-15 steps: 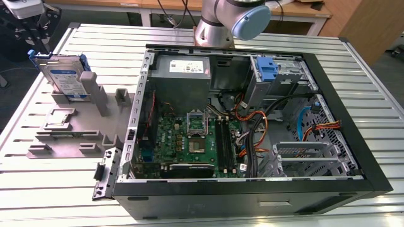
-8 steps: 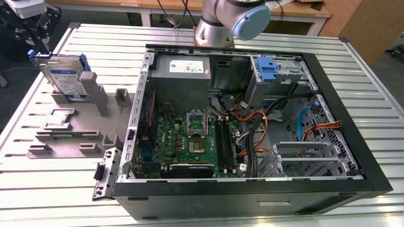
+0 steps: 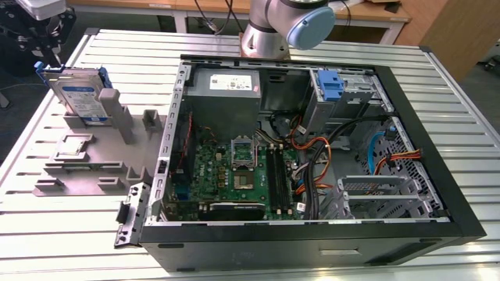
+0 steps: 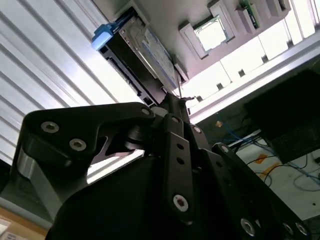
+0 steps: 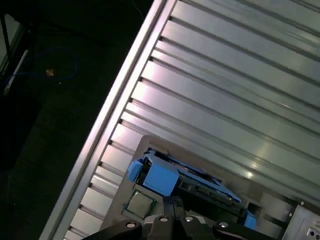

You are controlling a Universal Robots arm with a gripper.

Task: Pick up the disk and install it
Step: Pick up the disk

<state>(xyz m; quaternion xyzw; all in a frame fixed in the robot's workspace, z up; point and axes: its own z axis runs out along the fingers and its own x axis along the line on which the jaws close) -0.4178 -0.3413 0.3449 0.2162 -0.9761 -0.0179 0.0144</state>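
Observation:
The disk (image 3: 78,96) stands on edge in a grey fixture (image 3: 93,175) on the slatted table, at the exterior view's left of the open computer case (image 3: 312,234). It is silver-grey with a white-and-blue label and a bright blue carrier. My gripper (image 3: 53,60) hangs just above the disk's upper far corner and looks shut, with nothing between its tips. In both wrist views the gripper (image 4: 171,97) (image 5: 175,202) points at the disk (image 4: 145,50) (image 5: 200,182) from close by; I cannot tell whether it touches it.
The case lies open, showing a motherboard (image 3: 234,170), a grey power supply (image 3: 230,85) and cables. A bare blue bracket (image 3: 332,85) sits in the drive cage at the case's far side. A square chip (image 3: 70,146) rests in the fixture. The arm's base (image 3: 270,29) stands behind the case.

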